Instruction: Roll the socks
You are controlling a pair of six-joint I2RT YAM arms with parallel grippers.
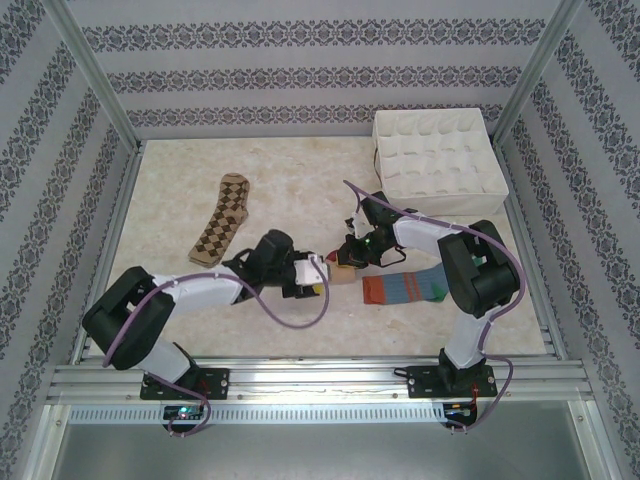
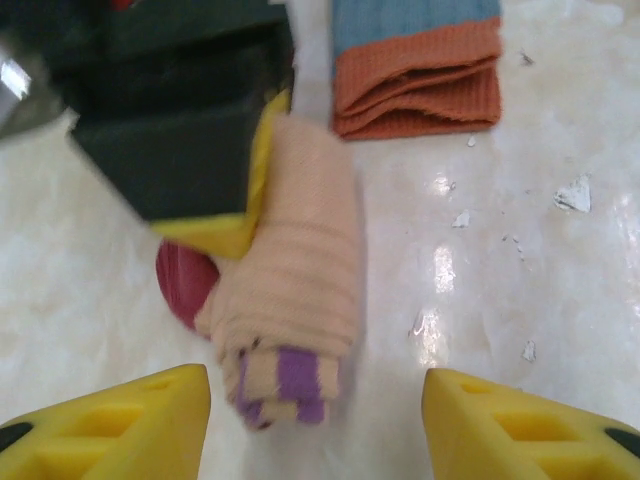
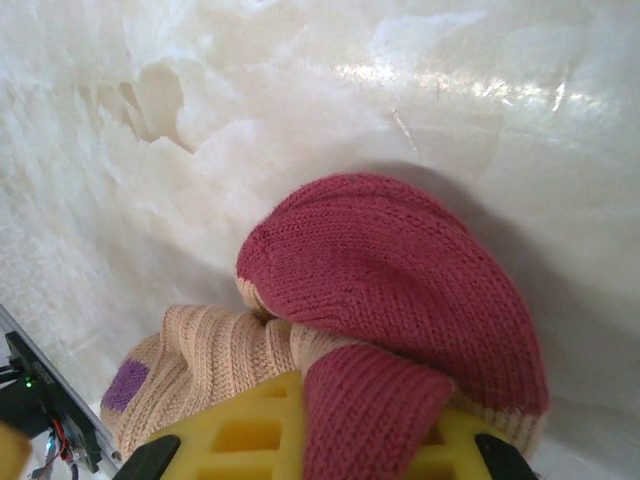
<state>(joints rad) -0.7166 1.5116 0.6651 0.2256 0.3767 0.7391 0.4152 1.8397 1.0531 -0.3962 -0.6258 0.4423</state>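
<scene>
Left claw (image 2: 315,425) stands spread astride the peach sock (image 2: 300,260); right claw (image 3: 345,440) pinches its dark red end, toward the bench's (image 1: 290,170) right side.

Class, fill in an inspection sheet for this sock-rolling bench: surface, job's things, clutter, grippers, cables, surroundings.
Surface: pale marble-look table, a few white flecks.
Job's things: peach sock not rolled, centre; brown diamond sock flat, far left; striped sock flat, near right.
Clutter: divider box, far right corner, nothing seen inside.
Grippers: left gripper open, fingers either side of the sock; right gripper shut on the peach sock.
Cables: purple cables loop along both arms.
Surroundings: patterned walls, metal frame.
</scene>
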